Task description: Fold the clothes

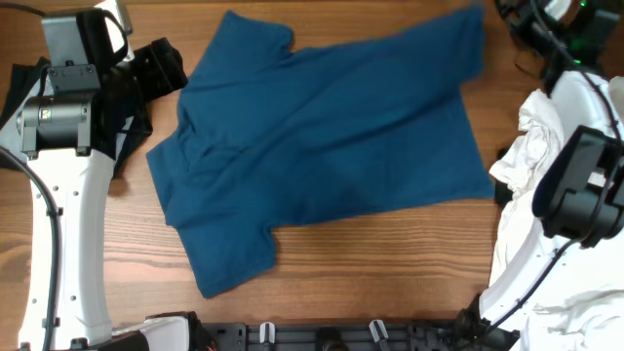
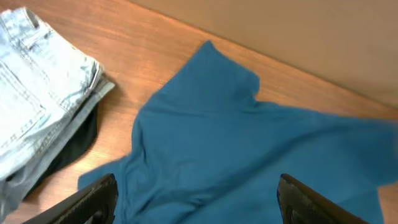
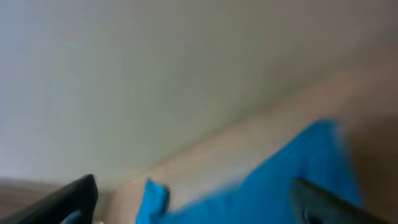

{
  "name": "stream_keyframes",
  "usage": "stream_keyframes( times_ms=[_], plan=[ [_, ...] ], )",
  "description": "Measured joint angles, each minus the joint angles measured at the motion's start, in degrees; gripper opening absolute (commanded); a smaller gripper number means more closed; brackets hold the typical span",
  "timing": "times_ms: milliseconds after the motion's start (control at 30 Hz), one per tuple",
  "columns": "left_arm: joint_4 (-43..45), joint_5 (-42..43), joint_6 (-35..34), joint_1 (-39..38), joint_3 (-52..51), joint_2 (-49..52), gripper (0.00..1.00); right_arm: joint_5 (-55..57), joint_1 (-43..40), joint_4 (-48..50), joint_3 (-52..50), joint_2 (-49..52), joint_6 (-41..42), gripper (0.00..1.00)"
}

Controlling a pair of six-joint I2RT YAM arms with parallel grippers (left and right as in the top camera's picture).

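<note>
A blue T-shirt [image 1: 331, 136] lies spread on the wooden table, collar to the left, one sleeve at the top left and one at the bottom left. Its top right corner is blurred. My left gripper [image 1: 161, 66] is open and empty beside the upper sleeve. In the left wrist view the jaws [image 2: 196, 199] hang wide apart above the shirt [image 2: 249, 155]. My right gripper [image 1: 522, 24] is near the shirt's top right corner. In the right wrist view its jaws [image 3: 193, 199] are open and empty, with the blue cloth [image 3: 292, 180] blurred beyond them.
Folded light jeans [image 2: 37, 93] lie on dark clothing [image 1: 19, 88] at the table's left edge. A heap of white clothes [image 1: 526, 146] lies at the right edge, under the right arm. Bare wood [image 1: 390, 263] shows in front of the shirt.
</note>
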Motion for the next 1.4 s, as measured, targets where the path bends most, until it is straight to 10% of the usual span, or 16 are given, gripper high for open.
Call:
stream_keyframes(
  times_ms=[433, 533, 800, 967, 1400],
  plan=[
    [-4.8, -3.7, 3.7, 0.0, 0.0, 1.2, 0.91, 20.2, 3.1, -58.9, -0.7, -11.9, -24.1, 0.88],
    [-5.2, -4.1, 3.7, 0.0, 0.0, 4.6, 0.90, 27.5, 6.2, -61.9, -2.8, -12.5, -24.7, 0.59],
    [-5.8, -4.1, 4.1, 0.0, 0.0, 9.9, 0.96, 32.9, 6.8, -63.3, -21.7, -12.4, -23.9, 0.56],
    [-5.4, -4.1, 4.1, 0.0, 0.0, 9.9, 0.97, 33.2, 6.1, -58.3, -28.4, -14.5, -22.6, 0.05],
    [-4.2, -4.1, 4.1, 0.0, 0.0, 9.9, 0.97, 45.6, 6.6, -74.9, -32.6, -36.5, -13.7, 0.04]
  ],
)
